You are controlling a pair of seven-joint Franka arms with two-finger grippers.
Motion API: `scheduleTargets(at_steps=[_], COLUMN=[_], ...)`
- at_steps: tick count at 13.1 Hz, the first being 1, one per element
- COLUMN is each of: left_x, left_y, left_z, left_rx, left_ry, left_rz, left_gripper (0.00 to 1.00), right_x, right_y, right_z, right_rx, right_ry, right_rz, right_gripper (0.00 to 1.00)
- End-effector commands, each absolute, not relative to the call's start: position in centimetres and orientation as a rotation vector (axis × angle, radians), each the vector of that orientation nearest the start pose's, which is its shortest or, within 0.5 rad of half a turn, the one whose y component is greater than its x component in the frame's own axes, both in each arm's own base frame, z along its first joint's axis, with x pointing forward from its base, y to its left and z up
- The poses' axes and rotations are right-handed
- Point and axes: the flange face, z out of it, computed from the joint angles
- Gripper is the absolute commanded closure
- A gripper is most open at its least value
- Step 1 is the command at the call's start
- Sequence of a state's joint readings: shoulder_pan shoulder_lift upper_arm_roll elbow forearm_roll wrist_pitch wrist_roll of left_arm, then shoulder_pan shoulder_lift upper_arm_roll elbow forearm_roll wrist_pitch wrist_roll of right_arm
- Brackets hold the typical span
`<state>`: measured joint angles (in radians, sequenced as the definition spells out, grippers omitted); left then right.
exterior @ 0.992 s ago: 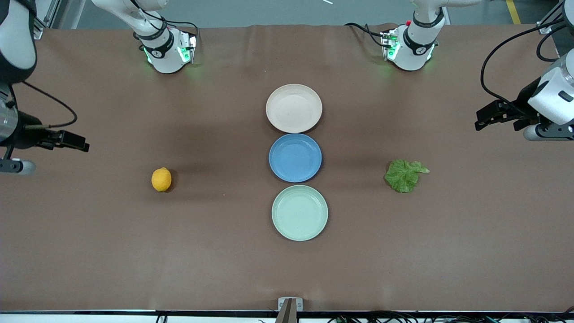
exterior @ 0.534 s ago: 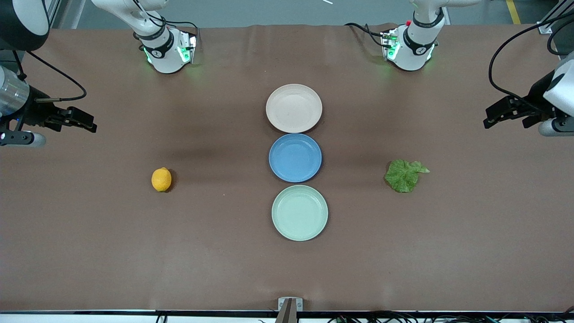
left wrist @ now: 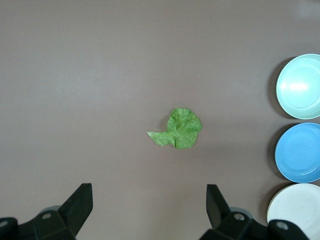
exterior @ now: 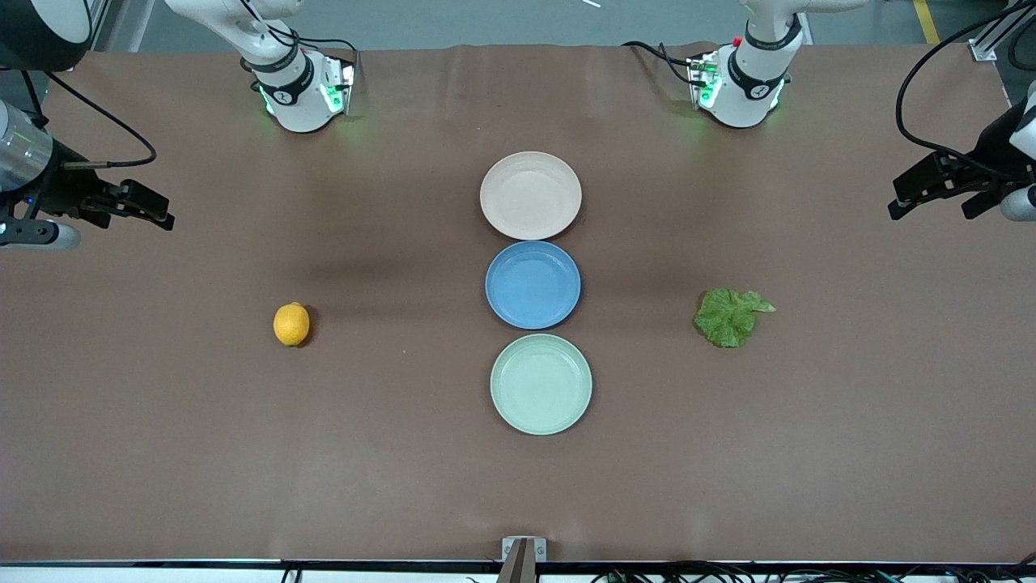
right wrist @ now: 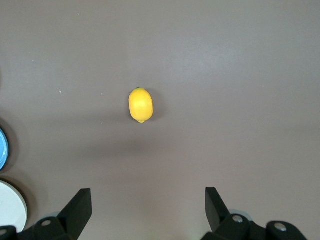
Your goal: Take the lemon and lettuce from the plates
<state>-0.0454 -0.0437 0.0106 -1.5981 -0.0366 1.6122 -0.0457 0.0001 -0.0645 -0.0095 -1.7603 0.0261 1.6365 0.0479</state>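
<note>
Left arm: raised at its own end of the table, wrist camera looking straight down | left gripper (exterior: pixel 931 188): fingers (left wrist: pixel 80 204) spread wide, holding nothing | right arm: raised at its own end | right gripper (exterior: pixel 139 208): fingers (right wrist: pixel 79 206) spread wide, holding nothing.

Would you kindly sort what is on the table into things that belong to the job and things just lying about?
Job: lemon and lettuce, both on the table; beige-pink plate and mint plate, both empty.
Lying about: blue plate, empty, between them.
</note>
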Motion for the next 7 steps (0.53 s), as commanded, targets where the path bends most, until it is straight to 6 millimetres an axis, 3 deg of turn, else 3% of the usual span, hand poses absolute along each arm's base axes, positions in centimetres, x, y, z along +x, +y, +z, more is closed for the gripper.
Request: scheduleTargets(at_steps=[1, 7], left_x=[54.19, 54.21], left_y=[-2.47, -2.3], left_z=[64.35, 64.43], left_rx=[-3.182, -3.182], left_ry=[-0.027, -0.029], left_rz=[-0.08, -0.085], left_gripper=[0.0, 0.0], right_x=[52.47, 52.86], right_y=[-0.35, -0.26], right_z=[57.98, 58.52], right_rx=[-3.116, -3.123], right_ry=[0.116, 0.087], right_rz=[0.061, -0.004], right_gripper=[0.0, 0.0])
